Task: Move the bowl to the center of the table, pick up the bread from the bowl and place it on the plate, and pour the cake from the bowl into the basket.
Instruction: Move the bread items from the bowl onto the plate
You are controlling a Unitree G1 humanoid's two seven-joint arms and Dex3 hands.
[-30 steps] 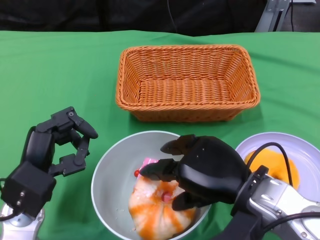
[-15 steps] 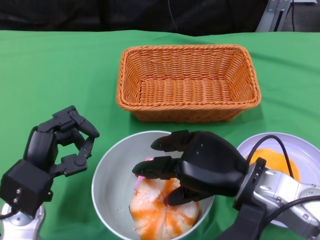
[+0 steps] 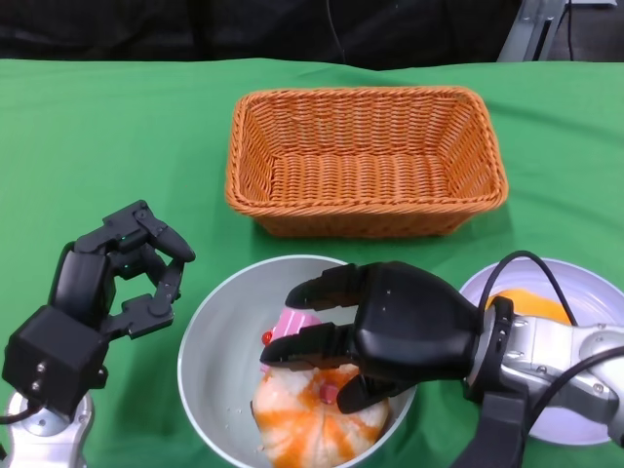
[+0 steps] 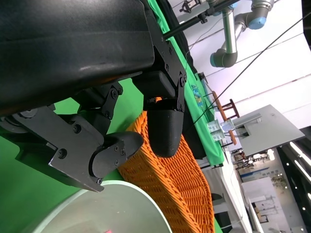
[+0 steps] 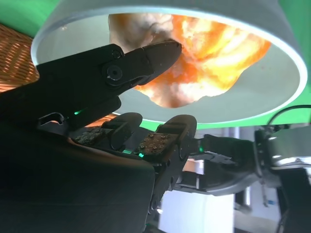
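A pale grey bowl sits at the near middle of the green table. It holds an orange-and-white swirled bread and a pink cake behind it. My right hand hovers over the bowl with its fingers spread around the top of the bread. In the right wrist view the thumb tip lies against the bread inside the bowl's rim, while the other fingers stay apart from it. My left hand stands left of the bowl, fingers nearly closed, holding nothing.
An empty orange wicker basket stands beyond the bowl at the table's middle. A white plate with an orange piece on it lies at the near right, partly under my right forearm. The left wrist view shows the basket close by.
My right hand has shifted a little and turned above the bread, so the pink cake now shows more. The left hand has barely moved.
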